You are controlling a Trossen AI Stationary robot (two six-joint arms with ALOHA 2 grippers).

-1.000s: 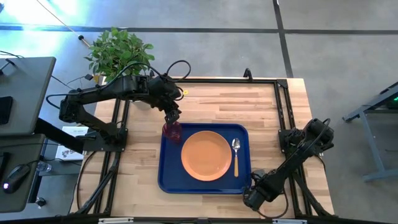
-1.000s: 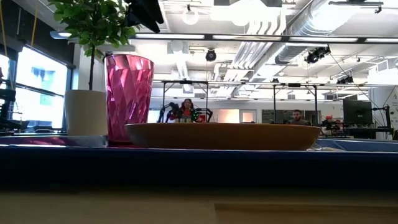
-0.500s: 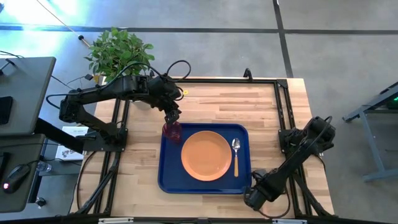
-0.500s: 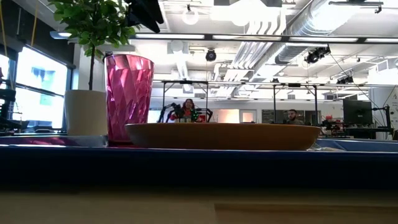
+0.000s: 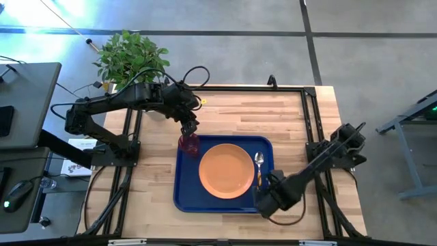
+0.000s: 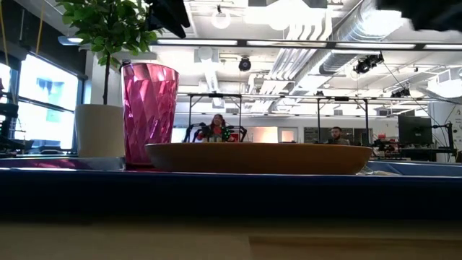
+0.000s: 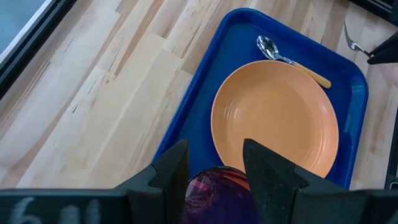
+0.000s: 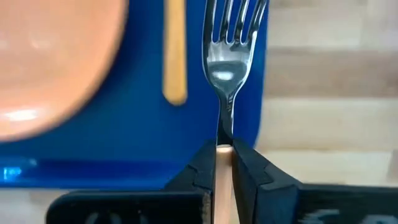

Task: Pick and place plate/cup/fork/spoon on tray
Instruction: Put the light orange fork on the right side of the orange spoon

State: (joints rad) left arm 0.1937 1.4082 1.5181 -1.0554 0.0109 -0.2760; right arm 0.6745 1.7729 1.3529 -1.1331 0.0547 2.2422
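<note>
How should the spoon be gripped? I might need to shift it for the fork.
By the handle end nearer the tray's front rim, from straight above. The spoon lies flat; its bowl sits beside the plate, leaving little room there.

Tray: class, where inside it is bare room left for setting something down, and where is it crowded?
Bare blue floor of the tray lies between the plate and its rim nearest the right gripper. Crowded: the corner with the cup, and the spoon side.

no legible text or labels
</note>
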